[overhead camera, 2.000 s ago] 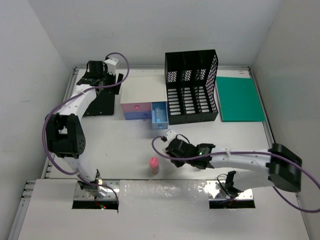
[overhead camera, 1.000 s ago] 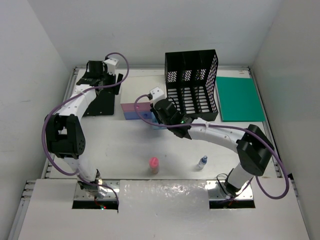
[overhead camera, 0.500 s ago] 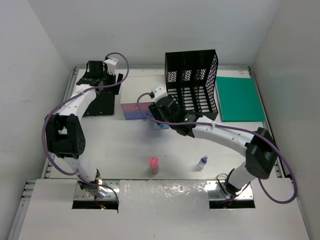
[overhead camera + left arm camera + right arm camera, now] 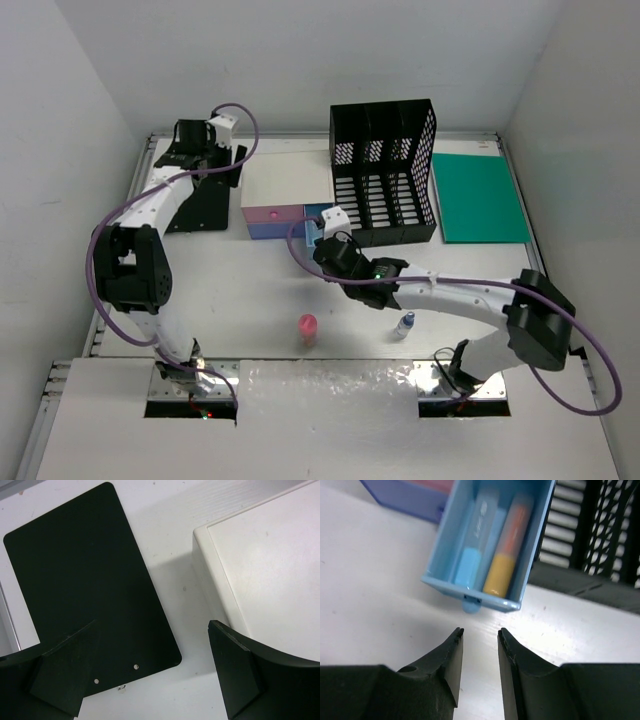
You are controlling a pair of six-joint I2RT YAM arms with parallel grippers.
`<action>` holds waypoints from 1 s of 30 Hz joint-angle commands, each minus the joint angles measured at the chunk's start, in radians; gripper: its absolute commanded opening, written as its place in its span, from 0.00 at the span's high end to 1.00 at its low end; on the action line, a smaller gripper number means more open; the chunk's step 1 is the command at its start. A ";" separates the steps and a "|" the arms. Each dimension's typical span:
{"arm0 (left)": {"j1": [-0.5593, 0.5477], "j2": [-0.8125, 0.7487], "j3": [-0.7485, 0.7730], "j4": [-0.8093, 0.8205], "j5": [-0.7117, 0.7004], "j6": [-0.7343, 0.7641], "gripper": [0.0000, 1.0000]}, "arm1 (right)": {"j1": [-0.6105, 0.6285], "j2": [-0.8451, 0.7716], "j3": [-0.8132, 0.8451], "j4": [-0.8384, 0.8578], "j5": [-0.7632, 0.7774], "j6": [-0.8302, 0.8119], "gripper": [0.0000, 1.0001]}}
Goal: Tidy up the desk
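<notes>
White desk [image 4: 230, 290], seen from above.
We see the right gripper [image 4: 479, 647] narrowly parted before the open blue drawer [image 4: 490, 555], the left gripper [image 4: 150, 647] spread wide above a black board [image 4: 85, 570].

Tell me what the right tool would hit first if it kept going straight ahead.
Probably the knob on the front of the open blue drawer, directly ahead of the right tool; exact depth is unclear.
</notes>
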 commanded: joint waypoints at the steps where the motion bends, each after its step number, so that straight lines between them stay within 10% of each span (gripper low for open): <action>1: 0.002 0.010 0.042 0.029 0.005 -0.013 0.12 | -0.006 0.051 -0.011 0.106 -0.024 0.108 0.68; 30: -0.002 0.036 0.042 0.040 0.031 -0.006 0.12 | -0.108 0.263 0.170 0.241 0.054 -0.012 0.77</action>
